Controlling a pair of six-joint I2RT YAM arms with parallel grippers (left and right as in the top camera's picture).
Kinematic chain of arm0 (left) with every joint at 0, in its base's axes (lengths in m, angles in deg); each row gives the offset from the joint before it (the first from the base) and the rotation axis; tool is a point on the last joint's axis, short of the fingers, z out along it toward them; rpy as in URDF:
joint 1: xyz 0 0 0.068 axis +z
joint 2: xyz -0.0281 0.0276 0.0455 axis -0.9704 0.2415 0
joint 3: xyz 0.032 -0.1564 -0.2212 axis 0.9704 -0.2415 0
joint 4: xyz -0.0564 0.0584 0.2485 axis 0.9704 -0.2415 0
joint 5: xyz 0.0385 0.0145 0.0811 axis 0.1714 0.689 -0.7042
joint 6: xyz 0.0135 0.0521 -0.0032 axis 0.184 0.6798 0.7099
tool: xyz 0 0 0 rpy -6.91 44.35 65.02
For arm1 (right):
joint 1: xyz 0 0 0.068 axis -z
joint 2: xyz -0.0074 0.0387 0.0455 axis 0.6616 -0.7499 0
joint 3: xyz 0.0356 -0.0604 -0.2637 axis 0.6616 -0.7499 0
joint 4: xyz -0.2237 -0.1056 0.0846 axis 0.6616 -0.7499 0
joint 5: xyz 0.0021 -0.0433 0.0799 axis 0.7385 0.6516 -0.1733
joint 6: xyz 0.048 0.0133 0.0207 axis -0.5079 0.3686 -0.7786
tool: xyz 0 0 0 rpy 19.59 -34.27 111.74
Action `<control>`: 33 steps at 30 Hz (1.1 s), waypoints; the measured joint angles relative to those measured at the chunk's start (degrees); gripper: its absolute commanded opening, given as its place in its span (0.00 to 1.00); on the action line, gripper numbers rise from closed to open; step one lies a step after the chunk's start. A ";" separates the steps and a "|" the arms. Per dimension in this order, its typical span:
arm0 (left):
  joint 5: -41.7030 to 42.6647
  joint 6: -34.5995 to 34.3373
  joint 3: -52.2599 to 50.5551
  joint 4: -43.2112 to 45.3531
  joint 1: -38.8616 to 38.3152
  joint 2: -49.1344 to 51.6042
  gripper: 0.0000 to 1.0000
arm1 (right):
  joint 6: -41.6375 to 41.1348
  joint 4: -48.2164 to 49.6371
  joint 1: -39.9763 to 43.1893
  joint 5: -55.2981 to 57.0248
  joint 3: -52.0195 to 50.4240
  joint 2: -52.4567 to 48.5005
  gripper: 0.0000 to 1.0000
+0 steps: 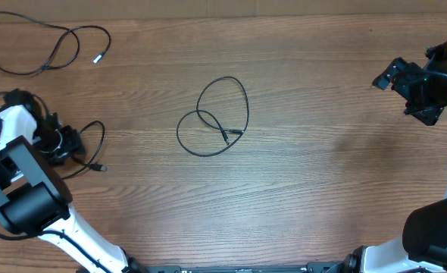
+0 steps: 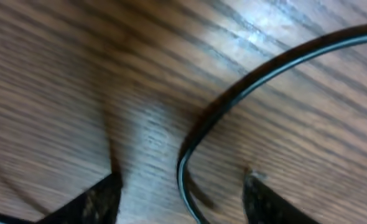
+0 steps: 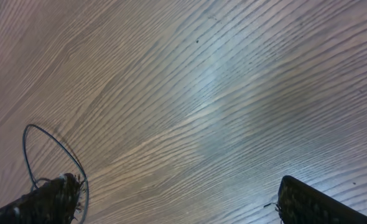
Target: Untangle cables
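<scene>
Across the table (image 1: 307, 197), where do the cables lie? — operator

Three thin black cords, all apart from one another. The far cable (image 1: 53, 51) sprawls in loose loops at the back left corner, with its silvery-white tip (image 1: 97, 58) on the side nearer the middle. The middle cable (image 1: 248, 114) lies near the table's centre as a loop that crosses itself. The near cable (image 1: 103, 136) curls just beside my left jaws, its small plug (image 1: 98, 167) resting on the wood. — me

How do those left jaws stand? — operator

Parted, and low over the wood. The left wrist view shows the near cable bending down between my left fingertips (image 2: 93, 199), with bare grain on both sides of it. Neither tip pinches the cord, so I have hold of nothing there. — me

And the right jaws? — operator

Spread wide and gripping nothing. From overhead they sit at the far right edge of the table, well apart from every cable. The right wrist view shows only wood grain between my right fingertips (image 3: 314, 208). The middle cable's loop shows beyond one tip, at the left edge of that view. — me
</scene>
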 measured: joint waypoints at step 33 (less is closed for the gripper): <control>-17.35 -8.52 41.00 -20.28 0.17 7.26 0.04 | 0.00 0.04 0.00 0.04 0.00 0.00 1.00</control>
